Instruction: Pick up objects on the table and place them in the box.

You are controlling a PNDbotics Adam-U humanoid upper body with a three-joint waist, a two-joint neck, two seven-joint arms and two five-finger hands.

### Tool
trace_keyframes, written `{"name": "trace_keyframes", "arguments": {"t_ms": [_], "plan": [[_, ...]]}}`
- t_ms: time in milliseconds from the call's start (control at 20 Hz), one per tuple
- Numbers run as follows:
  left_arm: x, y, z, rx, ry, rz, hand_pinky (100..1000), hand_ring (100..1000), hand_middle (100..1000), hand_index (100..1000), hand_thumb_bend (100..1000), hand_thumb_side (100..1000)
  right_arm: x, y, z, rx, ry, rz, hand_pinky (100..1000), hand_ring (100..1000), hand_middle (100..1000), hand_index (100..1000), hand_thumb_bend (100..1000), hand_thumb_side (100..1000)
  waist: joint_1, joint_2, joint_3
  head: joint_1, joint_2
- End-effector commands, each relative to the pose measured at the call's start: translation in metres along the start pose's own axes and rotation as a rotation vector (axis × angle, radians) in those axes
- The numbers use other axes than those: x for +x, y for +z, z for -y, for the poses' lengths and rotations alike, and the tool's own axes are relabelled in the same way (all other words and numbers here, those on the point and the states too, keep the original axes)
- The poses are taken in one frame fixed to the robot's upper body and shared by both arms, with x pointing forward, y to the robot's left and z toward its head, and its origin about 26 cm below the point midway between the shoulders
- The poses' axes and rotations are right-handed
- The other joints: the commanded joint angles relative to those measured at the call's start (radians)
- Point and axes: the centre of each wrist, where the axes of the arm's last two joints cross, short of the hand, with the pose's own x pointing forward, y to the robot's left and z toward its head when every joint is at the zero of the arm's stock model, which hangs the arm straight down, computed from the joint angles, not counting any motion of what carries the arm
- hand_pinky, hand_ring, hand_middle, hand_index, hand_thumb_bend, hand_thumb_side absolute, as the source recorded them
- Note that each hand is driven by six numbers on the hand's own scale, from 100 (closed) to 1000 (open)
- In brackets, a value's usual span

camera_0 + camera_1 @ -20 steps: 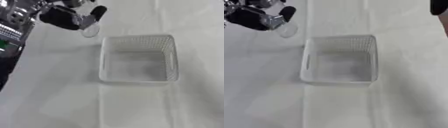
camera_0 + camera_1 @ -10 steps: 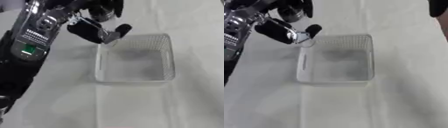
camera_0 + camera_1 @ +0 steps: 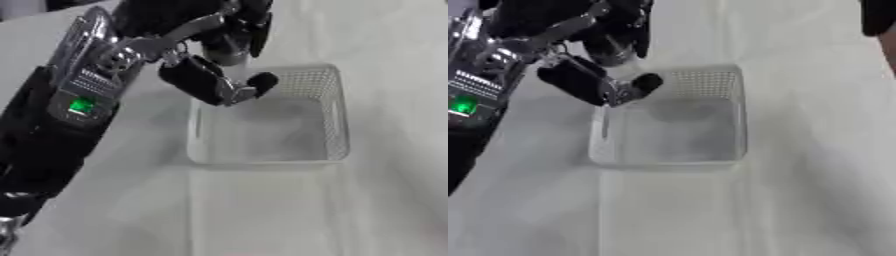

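Left hand point(image 3: 214, 82), fingers curled around a clear glass point(image 3: 226, 51), hovers over the white mesh box's point(image 3: 337, 120) far-left corner. Only the right eye view catches a dark shape point(image 3: 877, 15) at far right. White cloth point(image 3: 262, 210) covers the table.

Two head-mounted stereo views, looking steeply down, close, both sharing the white basket point(image 3: 337, 120) and table point(image 3: 394, 210)
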Motion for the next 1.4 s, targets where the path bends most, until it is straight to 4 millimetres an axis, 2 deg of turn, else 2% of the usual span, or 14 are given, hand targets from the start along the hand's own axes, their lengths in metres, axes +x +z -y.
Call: {"name": "trace_keyframes", "arguments": {"t_ms": [50,100,450,850,900,950,1000,1050,1100,1150,1200,1250,1300,1400], "plan": [[-0.002,0.002,0.004,-0.003,-0.016,-0.01,100,100,100,350,100,190,0.004,-0.008,0.006,0.144,0.076,0.131,253,391,675,357,100,942,-0.007,-0.011,-0.004,0.01,0.0],[-0.004,0.004,0.008,-0.012,-0.014,-0.023,100,100,100,350,100,401,0.004,-0.008,0.006,0.146,0.078,0.135,253,392,674,355,100,941,-0.008,-0.008,-0.006,0.01,0.0],[-0.014,0.01,0.029,-0.045,-0.013,-0.062,100,100,100,355,100,419,0.004,-0.011,0.007,0.143,0.082,0.151,257,399,673,353,100,940,-0.012,0.002,-0.015,0.01,0.0],[-0.014,0.014,0.037,-0.001,0.014,-0.083,100,134,190,401,100,569,0.003,-0.011,0.007,0.146,0.077,0.15,258,400,674,352,100,937,-0.012,0.003,-0.006,0.006,0.0],[-0.013,0.015,0.037,0.003,0.009,-0.081,100,302,344,536,120,816,0.003,-0.011,0.006,0.146,0.075,0.149,258,400,674,352,100,936,-0.012,0.002,-0.004,0.005,0.0],[-0.013,0.015,0.036,0.005,0.004,-0.073,100,329,363,554,148,833,0.003,-0.011,0.006,0.145,0.073,0.148,258,400,674,352,100,936,-0.012,0.001,-0.002,0.005,0.0],[-0.013,0.016,0.035,0.005,0.0,-0.063,267,510,522,708,350,933,0.003,-0.011,0.006,0.145,0.072,0.147,258,400,674,352,100,936,-0.012,0.0,0.0,0.004,0.0],[-0.013,0.017,0.034,0.004,-0.003,-0.054,203,464,476,660,291,909,0.003,-0.011,0.006,0.144,0.07,0.147,258,400,674,352,100,936,-0.012,-0.001,0.002,0.003,0.0],[-0.013,0.018,0.033,-0.001,-0.007,-0.047,511,703,722,867,505,992,0.003,-0.01,0.006,0.144,0.069,0.147,259,401,673,352,100,935,-0.013,-0.002,0.004,0.003,0.0],[-0.013,0.018,0.032,-0.011,-0.012,-0.041,511,703,722,867,505,992,0.003,-0.01,0.006,0.143,0.068,0.147,259,401,673,352,100,935,-0.013,-0.003,0.006,0.003,0.0],[-0.014,0.019,0.03,-0.032,-0.022,-0.039,669,816,823,939,554,1000,0.003,-0.011,0.005,0.143,0.067,0.147,260,401,673,351,100,935,-0.014,-0.003,0.007,0.002,0.0],[-0.014,0.02,0.029,-0.059,-0.034,-0.038,645,803,811,931,551,1000,0.003,-0.011,0.005,0.142,0.066,0.147,259,401,673,351,100,935,-0.015,-0.004,0.009,0.002,0.0],[-0.015,0.021,0.028,-0.086,-0.045,-0.037,727,847,856,953,562,1000,0.003,-0.011,0.005,0.142,0.065,0.148,260,402,672,349,100,935,-0.016,-0.004,0.011,0.002,0.0],[-0.014,0.022,0.025,-0.132,-0.062,-0.034,740,851,864,948,566,1000,0.003,-0.011,0.005,0.141,0.064,0.148,260,402,672,349,100,936,-0.017,-0.005,0.014,0.003,0.0]]}}
